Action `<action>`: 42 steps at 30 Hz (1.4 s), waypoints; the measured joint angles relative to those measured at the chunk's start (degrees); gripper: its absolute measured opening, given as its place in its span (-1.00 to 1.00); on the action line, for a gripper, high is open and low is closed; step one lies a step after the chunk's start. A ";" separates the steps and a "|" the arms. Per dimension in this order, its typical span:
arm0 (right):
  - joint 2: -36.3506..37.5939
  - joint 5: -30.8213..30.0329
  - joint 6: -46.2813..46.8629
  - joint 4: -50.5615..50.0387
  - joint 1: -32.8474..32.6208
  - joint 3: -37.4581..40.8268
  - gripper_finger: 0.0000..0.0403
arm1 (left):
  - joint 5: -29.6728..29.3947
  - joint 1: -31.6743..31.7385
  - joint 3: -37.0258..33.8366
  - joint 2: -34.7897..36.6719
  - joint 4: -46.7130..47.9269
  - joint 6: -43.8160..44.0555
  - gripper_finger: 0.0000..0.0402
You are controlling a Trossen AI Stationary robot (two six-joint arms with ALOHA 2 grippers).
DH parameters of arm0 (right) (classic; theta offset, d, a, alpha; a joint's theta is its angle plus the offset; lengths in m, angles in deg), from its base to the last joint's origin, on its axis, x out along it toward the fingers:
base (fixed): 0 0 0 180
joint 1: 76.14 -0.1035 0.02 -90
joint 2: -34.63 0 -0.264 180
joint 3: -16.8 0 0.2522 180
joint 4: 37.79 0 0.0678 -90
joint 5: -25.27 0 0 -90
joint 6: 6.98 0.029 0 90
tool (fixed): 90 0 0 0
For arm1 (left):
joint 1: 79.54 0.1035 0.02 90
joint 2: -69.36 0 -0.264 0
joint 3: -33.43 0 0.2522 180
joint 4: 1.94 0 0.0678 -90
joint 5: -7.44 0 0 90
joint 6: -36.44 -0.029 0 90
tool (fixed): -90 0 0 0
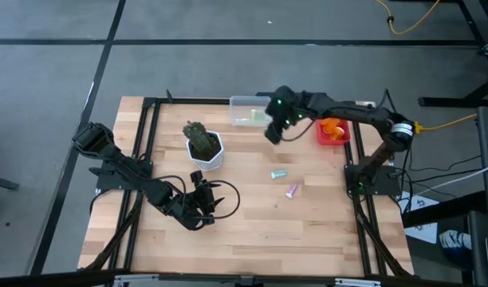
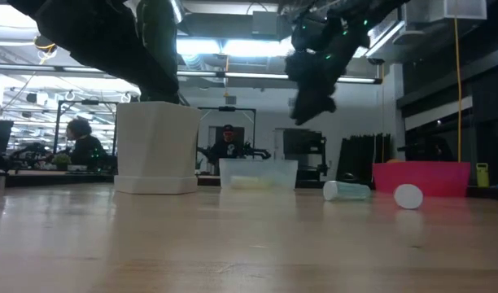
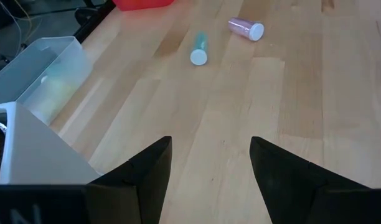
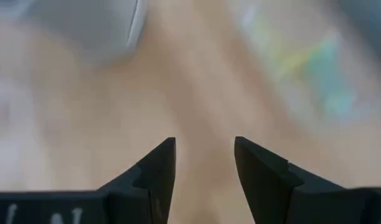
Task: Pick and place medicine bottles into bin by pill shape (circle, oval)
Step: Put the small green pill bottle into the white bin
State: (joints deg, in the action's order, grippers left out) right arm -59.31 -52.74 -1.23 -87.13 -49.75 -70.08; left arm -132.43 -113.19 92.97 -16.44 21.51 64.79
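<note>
- Teal bottle [image 1: 278, 173] and pink bottle [image 1: 292, 190] are lying loose on the counter [image 1: 252, 231].
- Right gripper [image 1: 273, 132] is hovering near the clear bin [image 1: 248, 111], jaws parted, empty; it should be lining up squarely over one bottle.
- Left gripper [image 1: 198, 209] is waiting, jaws apart.

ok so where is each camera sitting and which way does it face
High view: above the table, looking straight down; both arms show, the right gripper beside the clear bin, the left gripper near the white pot.
Low view: at tabletop height, looking level into the room; the arms hang from above.
Left wrist view: on the left arm, past its open fingers toward the teal bottle and pink bottle.
Right wrist view: down past its open fingers at the wood.
Shared: both bottles appear in the high, low and left wrist views.
</note>
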 joint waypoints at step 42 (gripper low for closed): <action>4.58 -10.88 -3.78 5.84 -22.90 20.79 -0.24 | 0.00 0.00 0.00 -0.02 0.11 1.05 0.05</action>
State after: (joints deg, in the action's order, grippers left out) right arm -54.73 -63.62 -5.01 -81.29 -72.66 -49.30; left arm -132.43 -113.19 92.97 -16.46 21.62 65.84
